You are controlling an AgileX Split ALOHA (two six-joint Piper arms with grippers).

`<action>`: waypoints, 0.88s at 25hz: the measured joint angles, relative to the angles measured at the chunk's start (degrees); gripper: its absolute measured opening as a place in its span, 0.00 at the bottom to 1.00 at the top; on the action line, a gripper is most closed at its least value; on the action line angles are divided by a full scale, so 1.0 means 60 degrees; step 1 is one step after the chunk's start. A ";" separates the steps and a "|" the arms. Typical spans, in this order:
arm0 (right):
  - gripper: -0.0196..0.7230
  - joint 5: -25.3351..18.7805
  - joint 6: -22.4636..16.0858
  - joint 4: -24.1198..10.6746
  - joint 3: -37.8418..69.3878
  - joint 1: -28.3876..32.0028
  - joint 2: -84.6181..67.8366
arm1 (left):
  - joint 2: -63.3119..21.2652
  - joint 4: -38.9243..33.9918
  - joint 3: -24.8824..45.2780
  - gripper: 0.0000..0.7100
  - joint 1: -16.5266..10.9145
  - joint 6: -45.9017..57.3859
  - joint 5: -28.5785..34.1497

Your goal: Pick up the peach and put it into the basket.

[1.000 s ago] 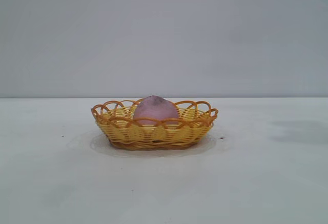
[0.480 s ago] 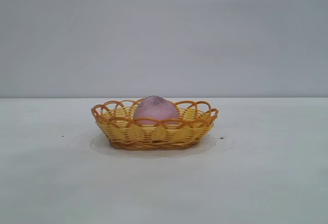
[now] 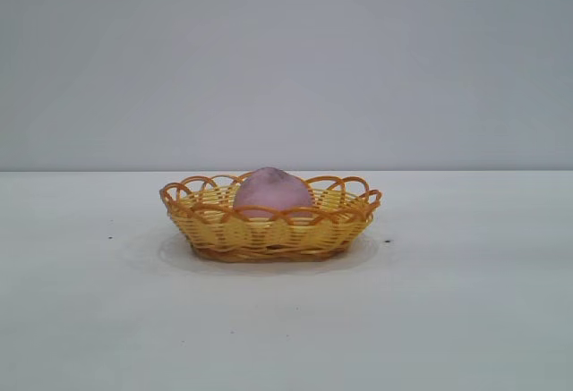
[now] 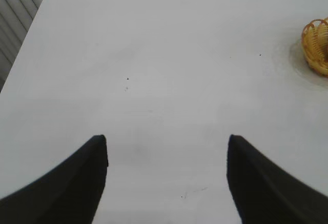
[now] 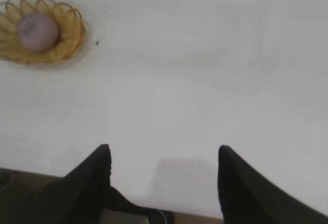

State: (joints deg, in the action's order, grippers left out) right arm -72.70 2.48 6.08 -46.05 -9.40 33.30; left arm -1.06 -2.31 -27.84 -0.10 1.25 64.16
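Observation:
The pinkish-mauve peach [image 3: 272,189] sits inside the yellow wicker basket [image 3: 269,233] in the middle of the white table. In the right wrist view the peach [image 5: 37,31] lies in the basket [image 5: 72,32], far from my right gripper [image 5: 164,149], which is open and empty near the table's edge. In the left wrist view only an end of the basket [image 4: 313,49] shows. My left gripper [image 4: 167,139] is open and empty over bare table, far from it. Neither gripper shows in the exterior view.
The white table [image 3: 466,301] stretches round the basket under a plain grey wall. Its edge shows close to my right gripper [image 5: 179,215]. Grey slats [image 4: 18,3] stand beyond the table's far corner in the left wrist view.
A faint shadow on the table at the right of the exterior view has faded away. The peach and the basket have not moved.

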 joint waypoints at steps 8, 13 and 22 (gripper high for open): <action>0.54 0.0171 -0.0006 0.0000 0.2100 0.0000 -0.3224 | 0.0000 0.0000 0.0000 0.68 0.0000 0.0000 0.0000; 0.54 0.0559 -0.0006 -0.0052 0.2695 0.0000 -0.4352 | 0.0000 0.0000 0.0000 0.68 0.0000 0.0000 0.0000; 0.54 0.1212 -0.0006 -0.0260 0.3007 0.0000 -0.4777 | 0.0000 0.0000 0.0000 0.68 0.0000 0.0000 0.0000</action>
State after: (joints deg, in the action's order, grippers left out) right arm -65.42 2.44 4.52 -28.01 -9.40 4.64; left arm -1.06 -2.31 -27.84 -0.10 1.25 64.16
